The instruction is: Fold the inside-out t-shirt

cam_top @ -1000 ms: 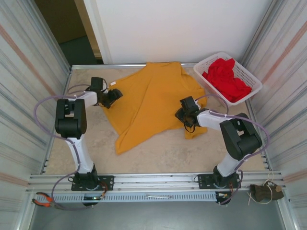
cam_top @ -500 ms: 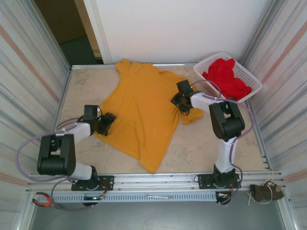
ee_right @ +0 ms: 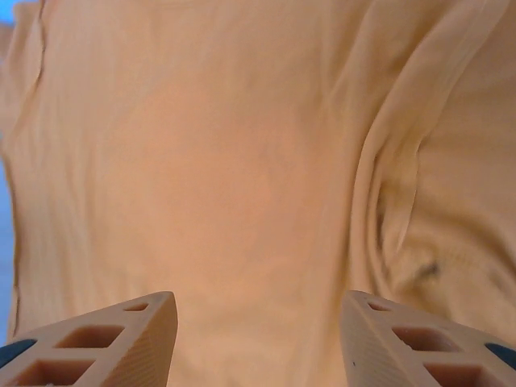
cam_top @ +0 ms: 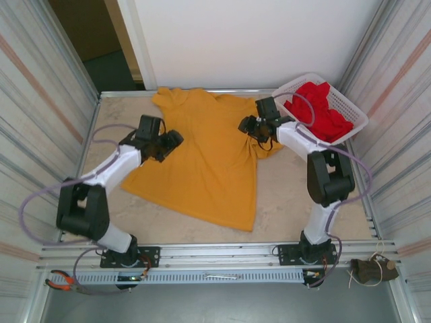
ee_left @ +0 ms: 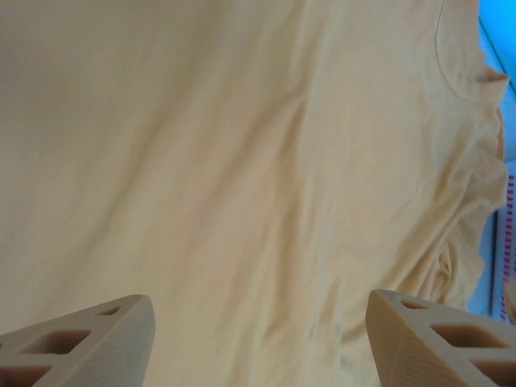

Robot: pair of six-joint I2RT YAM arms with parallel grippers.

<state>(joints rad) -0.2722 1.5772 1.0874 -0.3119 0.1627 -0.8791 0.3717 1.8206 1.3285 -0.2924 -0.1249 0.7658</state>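
The inside-out t-shirt [cam_top: 205, 161] is mustard yellow and lies spread across the middle of the table, neck toward the far edge, hem toward the near right. My left gripper [cam_top: 172, 139] hovers over its left side, open, with bare cloth [ee_left: 242, 161] between the fingers [ee_left: 89, 343]. My right gripper [cam_top: 245, 125] is over the shirt's right side by a bunched sleeve, also open. In the right wrist view the fabric [ee_right: 226, 161] lies under the gripper [ee_right: 258, 334], with folds on the right.
A white basket [cam_top: 355, 122] holding a bright red garment [cam_top: 322, 109] stands at the far right corner, close behind my right arm. Corrugated walls close in both sides. Pliers [cam_top: 60, 281] lie on the front rail at the left.
The shirt has been swung round and laid out flatter, its hem now at the near right. My left gripper rose and opened a little; the right gripper stayed near the sleeve.
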